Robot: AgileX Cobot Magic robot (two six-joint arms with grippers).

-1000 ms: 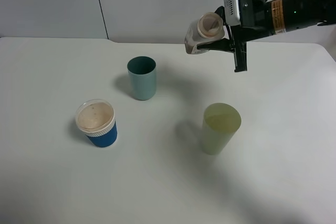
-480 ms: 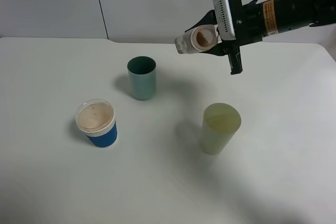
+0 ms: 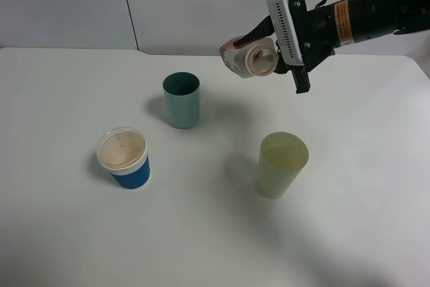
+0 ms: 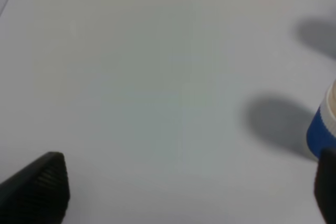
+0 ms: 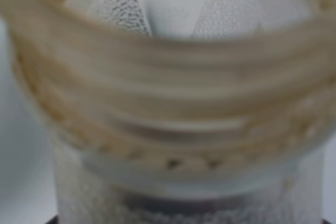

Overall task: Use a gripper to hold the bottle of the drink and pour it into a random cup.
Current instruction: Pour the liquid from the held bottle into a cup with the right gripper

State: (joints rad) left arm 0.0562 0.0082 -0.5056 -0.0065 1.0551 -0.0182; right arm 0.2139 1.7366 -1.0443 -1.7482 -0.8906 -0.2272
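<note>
Right gripper clenched on small clear plastic bottle with white-pink label. Bottle in air near far edge of white surface, tipped on side, open neck toward camera. Tall pale teal plastic cup upright, left of bottle, apart from it. Left gripper spread open, empty.

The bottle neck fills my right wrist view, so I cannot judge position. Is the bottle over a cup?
Observer: Seemingly not; the bottle, tilted in the right claw, appears right of the teal cup.
Operator: What other cups are there?
Observer: A yellow-green tumbler and a lidded blue cup.
Operator: And the left claw?
Observer: The left claw is open, empty, well above the table.
</note>
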